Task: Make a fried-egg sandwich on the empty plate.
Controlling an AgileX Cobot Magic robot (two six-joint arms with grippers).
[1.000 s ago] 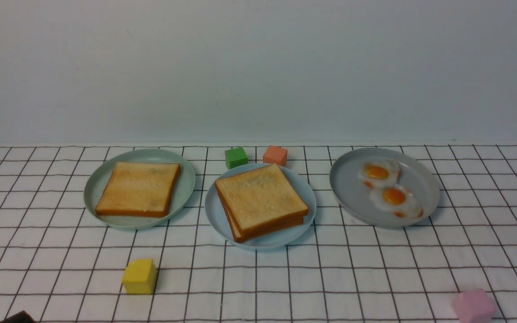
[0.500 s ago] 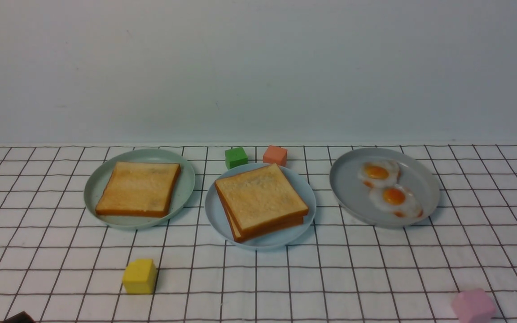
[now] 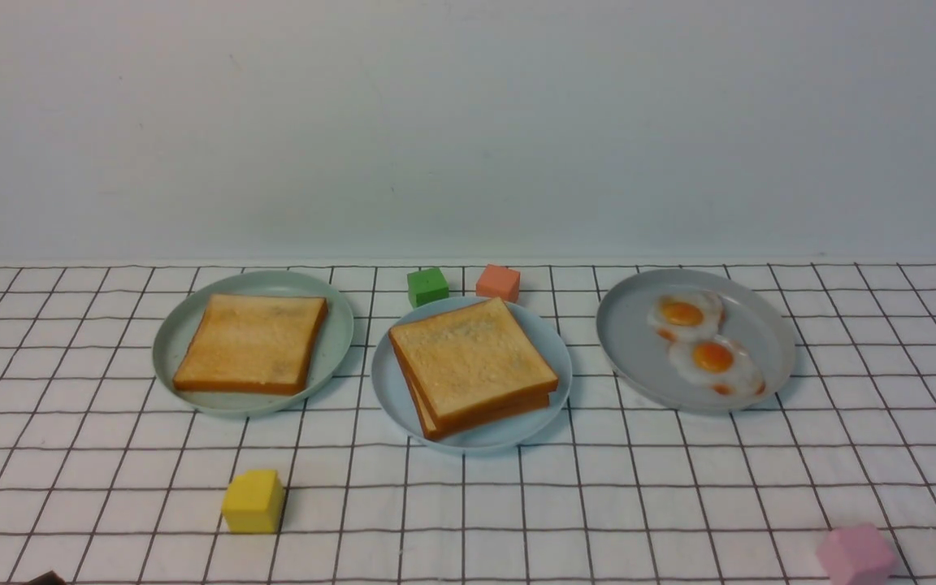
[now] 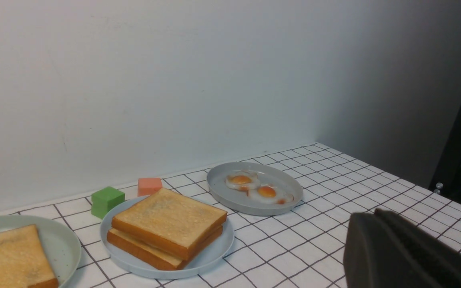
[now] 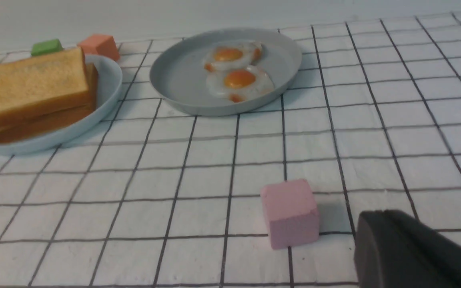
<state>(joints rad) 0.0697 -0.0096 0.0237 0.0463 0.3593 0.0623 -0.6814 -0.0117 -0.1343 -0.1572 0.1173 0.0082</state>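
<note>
sandwich (image 3: pixel 472 366) inside blue plate (image 3: pixel 393 390) rim, open cloth (image 3: pixel 598 496) in front

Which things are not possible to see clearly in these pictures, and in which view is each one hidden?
- Filling of the sandwich: all views show only two toast slices on the blue plate; any egg between them is hidden.
- Left gripper: left wrist view, cut off by the edge; it is shut.
- Right gripper: right wrist view, cut off by the edge; open or shut cannot be told.
- Green-grey plate: left wrist view, cut by the edge.
</note>
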